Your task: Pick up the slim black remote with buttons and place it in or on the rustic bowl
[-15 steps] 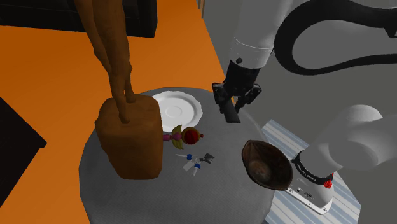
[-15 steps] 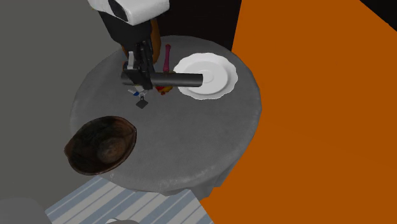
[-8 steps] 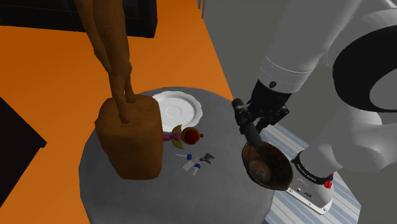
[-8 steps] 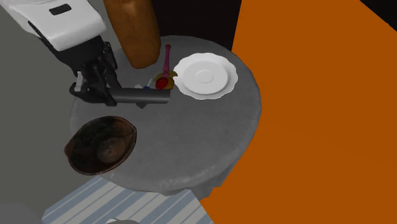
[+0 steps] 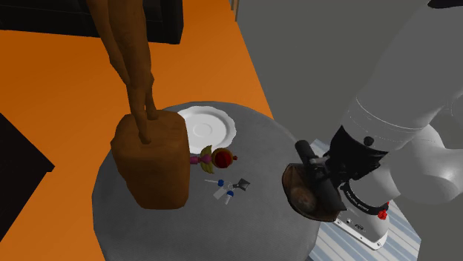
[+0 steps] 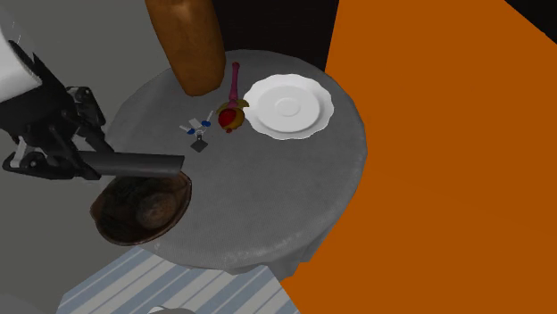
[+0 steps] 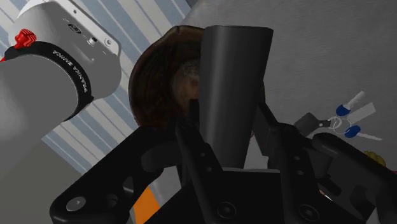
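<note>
Beneath everything, a round grey table, with orange floor on one side and a blue-and-white striped mat by the stand. Over the table's stand-side edge, the white arm, bent low.

Toward the edge farthest from the stand, a tall brown block-shaped figure with a slender stem, standing upright. Just beside it, near the table's edge, a white scalloped plate, plain white across its face.

At the edge nearest the stand, a dark brown rough-surfaced bowl, upright, its rim reaching a little past the table's edge. Inside, a mottled brown hollow.

Over that bowl, the slim black remote, clamped near one end by the black gripper, fingers drawn in against its two long sides. Long axis roughly level, running from the gripper out across the bowl's rim. Free end toward the table's middle, gripped end on the stand side. Cannot tell whether touching the bowl or just above it.

Near the table's middle, between plate and brown figure, a red-and-yellow toy with a magenta handle, lying flat. Close by on the bowl side, a scatter of small white-and-blue pieces, well apart from the bowl.
</note>
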Robot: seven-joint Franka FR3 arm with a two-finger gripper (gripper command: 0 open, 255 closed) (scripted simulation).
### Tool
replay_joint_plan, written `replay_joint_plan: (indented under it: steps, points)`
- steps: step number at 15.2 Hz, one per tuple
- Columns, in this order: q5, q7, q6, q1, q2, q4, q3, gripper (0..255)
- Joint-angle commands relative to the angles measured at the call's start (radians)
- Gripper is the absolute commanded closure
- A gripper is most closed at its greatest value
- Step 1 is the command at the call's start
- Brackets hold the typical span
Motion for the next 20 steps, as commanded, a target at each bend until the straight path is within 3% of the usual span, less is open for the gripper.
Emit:
replay_joint_plan:
  steps: [1,11,18,19,20]
  points:
    - [0.026,0.019,0.000,0.050,-0.076,-0.035,0.016,255]
    - [0.105,0.011,0.119,0.077,-0.072,-0.151,0.097,255]
    - [0.103,0.013,0.121,0.079,-0.070,-0.152,0.096,255]
    - [0.103,0.012,0.121,0.079,-0.070,-0.152,0.095,0]
    - [0.103,0.012,0.120,0.079,-0.071,-0.152,0.095,0]
